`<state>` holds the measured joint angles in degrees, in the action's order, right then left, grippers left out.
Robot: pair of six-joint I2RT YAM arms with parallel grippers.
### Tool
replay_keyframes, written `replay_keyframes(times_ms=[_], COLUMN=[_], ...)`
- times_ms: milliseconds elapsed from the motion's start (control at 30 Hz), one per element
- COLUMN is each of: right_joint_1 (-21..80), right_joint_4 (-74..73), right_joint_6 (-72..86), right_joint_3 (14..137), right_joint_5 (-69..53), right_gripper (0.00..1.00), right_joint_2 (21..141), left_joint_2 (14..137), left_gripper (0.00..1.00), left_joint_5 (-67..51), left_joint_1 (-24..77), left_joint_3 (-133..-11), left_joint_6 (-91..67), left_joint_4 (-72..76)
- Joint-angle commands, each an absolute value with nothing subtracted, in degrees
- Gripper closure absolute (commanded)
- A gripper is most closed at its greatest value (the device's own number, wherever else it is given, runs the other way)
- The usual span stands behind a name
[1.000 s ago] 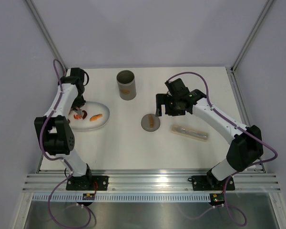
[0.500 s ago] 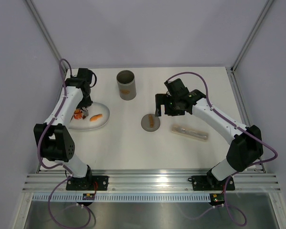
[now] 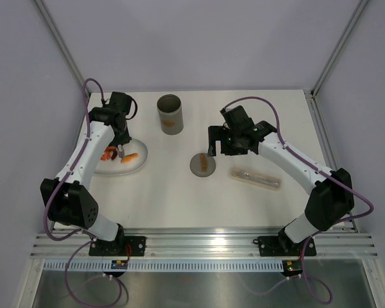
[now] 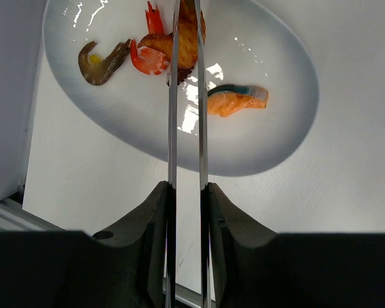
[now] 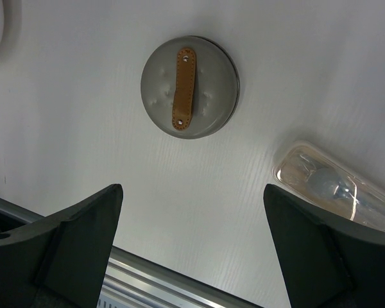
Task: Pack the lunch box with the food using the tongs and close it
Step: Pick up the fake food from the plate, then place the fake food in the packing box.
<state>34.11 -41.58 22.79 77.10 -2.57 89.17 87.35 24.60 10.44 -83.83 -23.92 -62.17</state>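
My left gripper (image 4: 187, 189) is shut on the silver tongs (image 4: 172, 128), one arm against each finger. The tongs are empty, over an orange-brown piece of food (image 4: 188, 37) on the white plate (image 4: 263, 141). Beside it lie a red shrimp (image 4: 147, 56), a dark piece (image 4: 102, 61) and an orange salmon-like piece (image 4: 237, 100). In the top view the left gripper (image 3: 120, 145) hangs over the plate's left part. The grey lunch box (image 3: 170, 114) stands open at the back. Its lid (image 5: 189, 85) with a tan strap lies flat below my open, empty right gripper (image 5: 192, 192).
A clear case with a spoon in it lies right of the lid (image 3: 203, 164). The plate (image 3: 136, 167) sits near the table's left edge, close to the left wall. My right gripper (image 3: 215, 145) hovers between canister and case.
The left arm has swung rightward and farther over the plate, carrying the tongs, and its jaws have squeezed the tongs slightly narrower. The right arm has stayed still.
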Motion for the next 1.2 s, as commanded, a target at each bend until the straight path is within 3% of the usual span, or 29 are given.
replay_keyframes(times_ms=[0, 633, 1167], right_joint_1=[34.63, 34.72, 34.72], right_joint_4=[-39.55, -38.5, -39.99], right_joint_6=[22.94, 22.32, 22.59], right_joint_3=[76.64, 73.65, 72.69], right_joint_5=[-2.37, -0.26, 2.99], right_gripper=[0.01, 0.01, 0.01], right_joint_2=[88.07, 84.82, 82.79], left_joint_2=[83.76, 76.82, 79.1], left_gripper=[1.0, 1.0, 1.0], left_joint_5=[21.2, 12.84, -7.02], left_joint_1=[11.51, 14.94, 14.94], left_joint_3=[-84.64, -98.96, -101.34], left_joint_6=[-23.91, -23.73, -27.15], left_joint_4=[-61.35, -63.64, -47.29])
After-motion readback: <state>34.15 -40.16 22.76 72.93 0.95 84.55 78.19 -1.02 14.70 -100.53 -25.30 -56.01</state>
